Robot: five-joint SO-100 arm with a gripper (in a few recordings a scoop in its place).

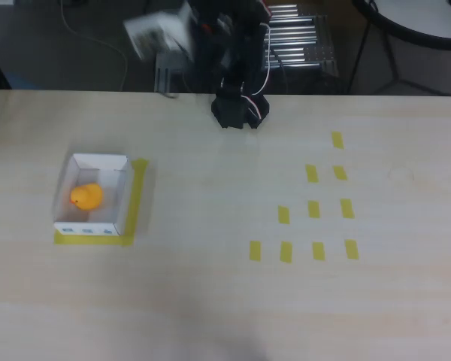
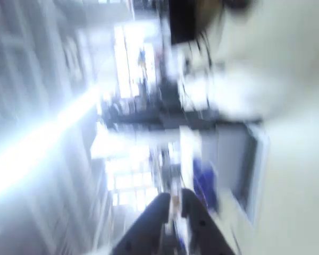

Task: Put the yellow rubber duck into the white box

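The yellow rubber duck [image 1: 86, 196] lies inside the white box [image 1: 120, 197] on the left part of the table in the overhead view. The box stands upright on a square of yellow tape, its side with the bluish marks facing the front edge. My arm [image 1: 237, 71] is drawn back over its black base at the table's far edge, far from the box and smeared by motion. In the wrist view my gripper [image 2: 174, 201] points nearly level at a blurred room. Its dark fingers [image 2: 154, 215] stand close together with nothing between them.
Several short yellow tape strips [image 1: 313, 209] lie in rows on the right half of the table. A metal rack [image 1: 297, 37] and cables sit behind the far edge. The light wooden tabletop [image 1: 210, 286] is bare in the middle and at the front.
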